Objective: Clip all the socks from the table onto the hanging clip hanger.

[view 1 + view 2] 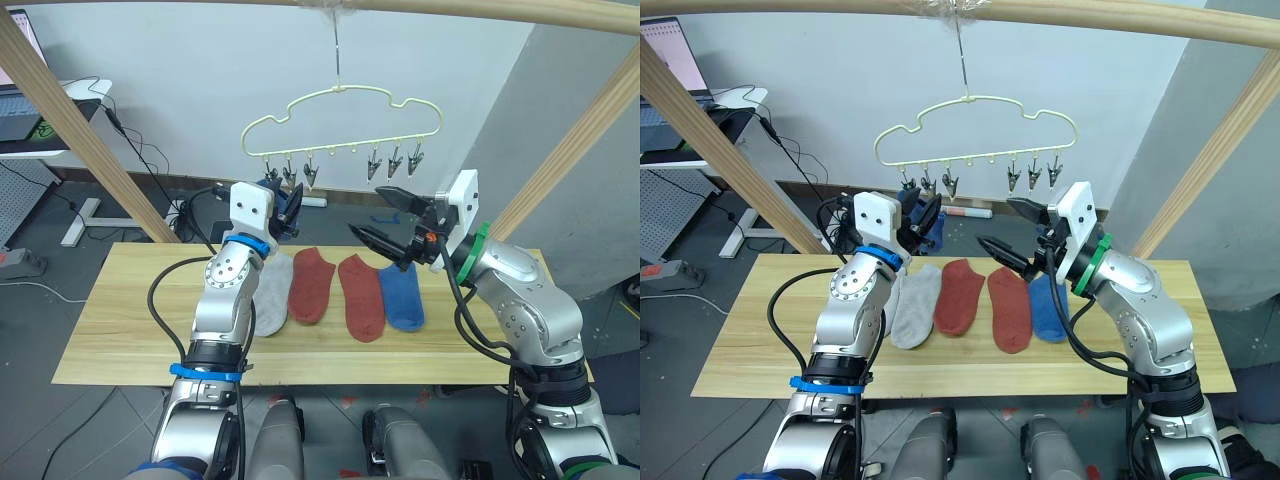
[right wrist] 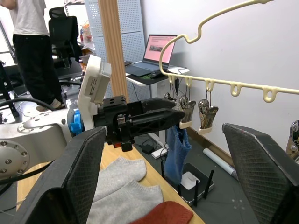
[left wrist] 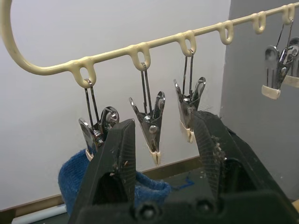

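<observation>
The pale yellow clip hanger (image 1: pixel 340 110) hangs from a wooden pole above the far edge of the table (image 1: pixel 130 330). A blue sock (image 2: pixel 178 148) dangles from one of its left-end clips (image 3: pixel 96 130). My left gripper (image 1: pixel 290 210) is raised just below those clips. It is open, and the neighbouring clip (image 3: pixel 152 126) hangs between its fingers. My right gripper (image 1: pixel 365 210) hovers open and empty below the right-hand clips (image 1: pixel 395 160). On the table lie light grey socks (image 1: pixel 270 290), two rust red socks (image 1: pixel 312 285) (image 1: pixel 362 297) and a blue sock (image 1: pixel 403 295).
Slanted wooden poles (image 1: pixel 70 120) (image 1: pixel 575 140) frame both sides, with a crossbar (image 1: pixel 1090 15) overhead. A white desk with a laptop (image 2: pixel 156 49) stands far left. Cables (image 1: pixel 130 140) trail on the floor behind the table. A person (image 2: pixel 28 42) stands by an office chair.
</observation>
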